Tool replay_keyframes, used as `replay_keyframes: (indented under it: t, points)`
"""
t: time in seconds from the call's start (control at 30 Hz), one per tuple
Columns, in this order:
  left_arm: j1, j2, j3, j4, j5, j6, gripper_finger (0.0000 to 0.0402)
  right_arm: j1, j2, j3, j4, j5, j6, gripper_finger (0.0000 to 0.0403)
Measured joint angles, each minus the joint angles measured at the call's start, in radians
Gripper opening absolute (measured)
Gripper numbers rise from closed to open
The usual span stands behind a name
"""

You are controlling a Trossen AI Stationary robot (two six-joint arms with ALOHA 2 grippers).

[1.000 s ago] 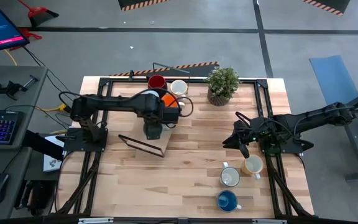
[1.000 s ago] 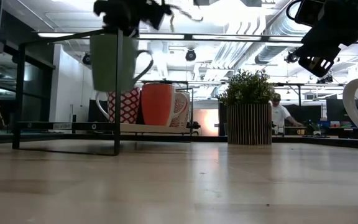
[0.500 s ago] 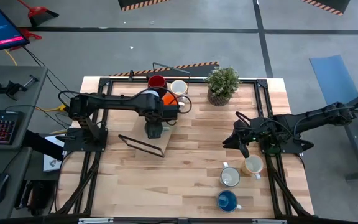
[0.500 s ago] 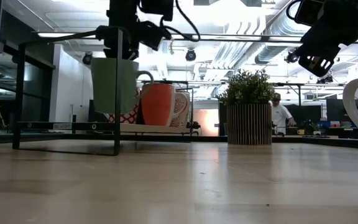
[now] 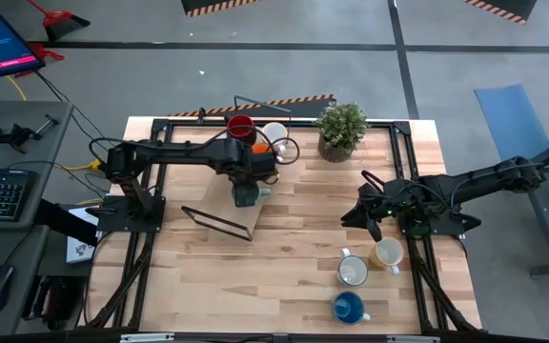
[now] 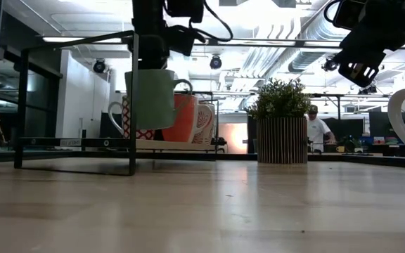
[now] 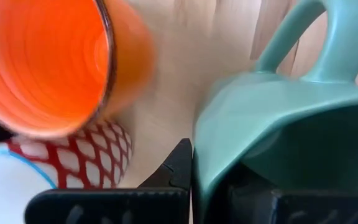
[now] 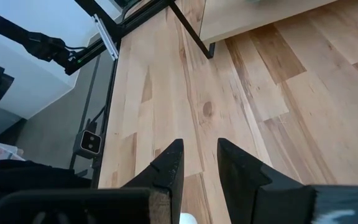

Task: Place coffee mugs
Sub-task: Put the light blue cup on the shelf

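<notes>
My left gripper (image 5: 246, 193) is shut on a teal-green mug (image 6: 150, 98), which hangs over the low wooden shelf (image 6: 174, 144) inside a black frame. Just beyond it on the shelf stand an orange mug (image 7: 42, 62), a red-latticed white mug (image 7: 98, 155) and a white mug (image 5: 274, 133). A dark red mug (image 5: 241, 125) shows at the far edge. My right gripper (image 8: 199, 162) waits open above the table's right half (image 5: 370, 214), with nothing between its fingers. My left gripper holds the teal-green mug by its rim (image 7: 197, 155), on the side away from the handle (image 7: 303, 37). One finger (image 7: 179, 168) is outside the wall and the other inside. The fingers come from above, pointing steeply down. The mug hangs upright, clear of the shelf.
A potted green plant (image 5: 341, 131) stands at the far edge, right of the shelf. A white mug (image 5: 353, 272), a tan mug (image 5: 387, 253) and a blue mug (image 5: 348, 307) stand near the right front. A person (image 6: 318, 130) is in the room behind.
My left gripper has gone down and toward the table's right edge with the teal-green mug, closing on the orange mug. The mug stays upright and now hangs lower, in front of the mugs on the shelf.
</notes>
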Motion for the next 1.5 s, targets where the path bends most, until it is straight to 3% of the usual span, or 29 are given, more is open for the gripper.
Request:
replay_keyframes:
  t: [0.27,0.5,0.67,0.9,1.5]
  points:
    - [0.0,0.01,0.001,0.056,-0.002,0.025,0.0008,0.0,0.0,0.0,0.0,0.0,-0.001,0.0078]
    - [0.004,0.012,0.0,-0.057,-0.003,0.033,0.0008,0.0,0.0,0.0,0.0,0.0,-0.001,0.0078]
    - [0.005,0.011,-0.031,-0.047,0.023,0.022,0.0008,0.0,0.0,0.0,0.0,0.0,-0.002,0.0078]
    - [0.006,0.012,-0.09,-0.049,0.045,-0.016,0.0043,0.0,0.0,0.0,0.0,0.0,-0.002,0.0078]
    - [0.012,-0.051,0.001,-0.102,0.049,-0.025,0.0054,0.0,0.0,0.0,-0.001,0.0,-0.001,0.0078]
